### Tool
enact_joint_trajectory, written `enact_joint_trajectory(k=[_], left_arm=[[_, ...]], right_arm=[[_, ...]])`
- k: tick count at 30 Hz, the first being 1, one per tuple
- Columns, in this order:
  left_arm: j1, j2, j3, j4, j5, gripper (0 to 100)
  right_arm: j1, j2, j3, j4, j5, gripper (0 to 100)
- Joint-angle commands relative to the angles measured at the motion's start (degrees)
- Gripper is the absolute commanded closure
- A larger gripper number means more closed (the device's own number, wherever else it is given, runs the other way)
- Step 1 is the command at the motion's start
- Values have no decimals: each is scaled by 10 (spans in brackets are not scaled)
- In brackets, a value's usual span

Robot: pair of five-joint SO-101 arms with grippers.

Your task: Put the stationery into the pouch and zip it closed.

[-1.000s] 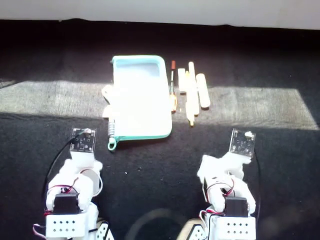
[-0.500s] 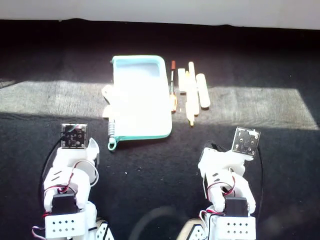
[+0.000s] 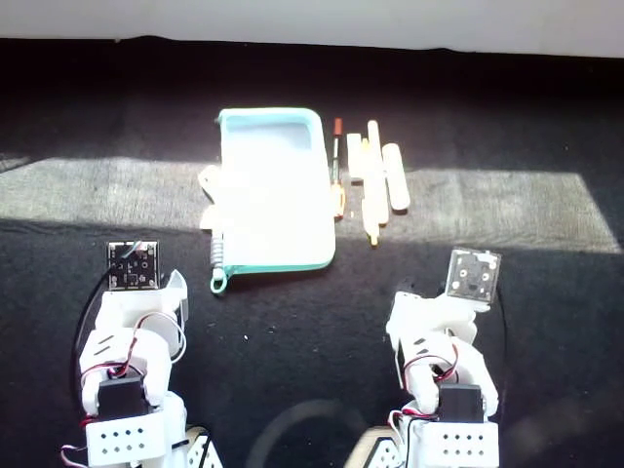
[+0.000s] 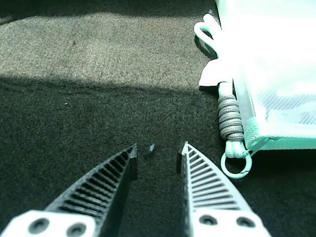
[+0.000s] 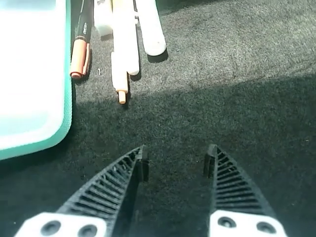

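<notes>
The left hand (image 4: 158, 148) hangs released and empty over the table (image 3: 312, 322), with the pouch (image 3: 273, 195) flat ahead to its right and the coiled pull cord (image 4: 230, 118) nearest. The right hand (image 5: 175, 154) is also released, and the stationery (image 5: 126, 34) lies ahead to its left, beside the pouch.

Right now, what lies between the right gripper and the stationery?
Nothing: in the right wrist view, bare dark cloth is all that separates the open right gripper from the stationery.
</notes>
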Motion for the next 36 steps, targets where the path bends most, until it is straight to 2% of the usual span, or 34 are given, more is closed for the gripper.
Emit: enact_joint_trajectory(k=[1,7,12,14,16,18,20,26,31,36], left_arm=[[-6,0,10,2,1,843],[-6,0,10,2,1,843],[-10,0,10,-3,0,843],[-36,0,10,-25,3,843],[-97,0,10,-59,6,843],[-164,0,10,-88,37,842],[-203,0,10,-98,80,840],[-201,0,10,-98,93,840],[-204,0,10,-100,94,840],[-204,0,10,-100,94,841]], right_arm=[[-4,3,4,2,40,827],[-10,30,-247,60,76,829],[-61,212,-450,146,86,829],[-104,307,-522,182,86,829],[-146,403,-579,207,86,829],[-181,487,-621,220,86,829],[-216,560,-652,230,85,829],[-308,719,-735,223,81,831],[-360,849,-812,204,-19,831],[-426,989,-907,208,-39,831]])
